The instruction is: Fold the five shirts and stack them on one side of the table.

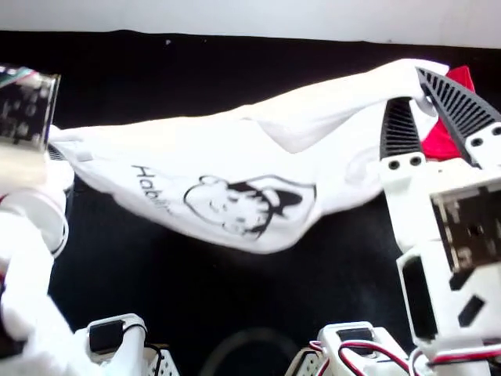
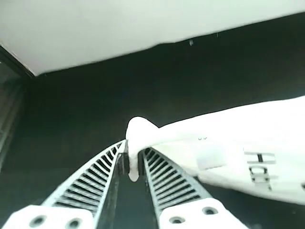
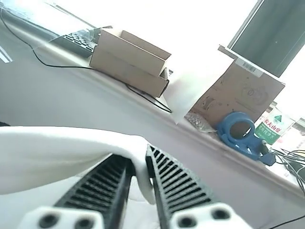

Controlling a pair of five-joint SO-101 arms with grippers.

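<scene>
Over the desk (image 1: 196,290), one shirt (image 1: 235,168) stretched aloft: spreading step.
We note the left pincer (image 2: 132,164) clamped on one edge and the right pincer (image 3: 139,167) clamped on the other (print facing up). Next, we judge: lower it flat, evenly, before folding.

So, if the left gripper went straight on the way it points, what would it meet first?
Past the corner of the shirt it pinches, the left gripper looks aimed at the bare black table; the way seems free until there, though depth is hard to judge.
</scene>
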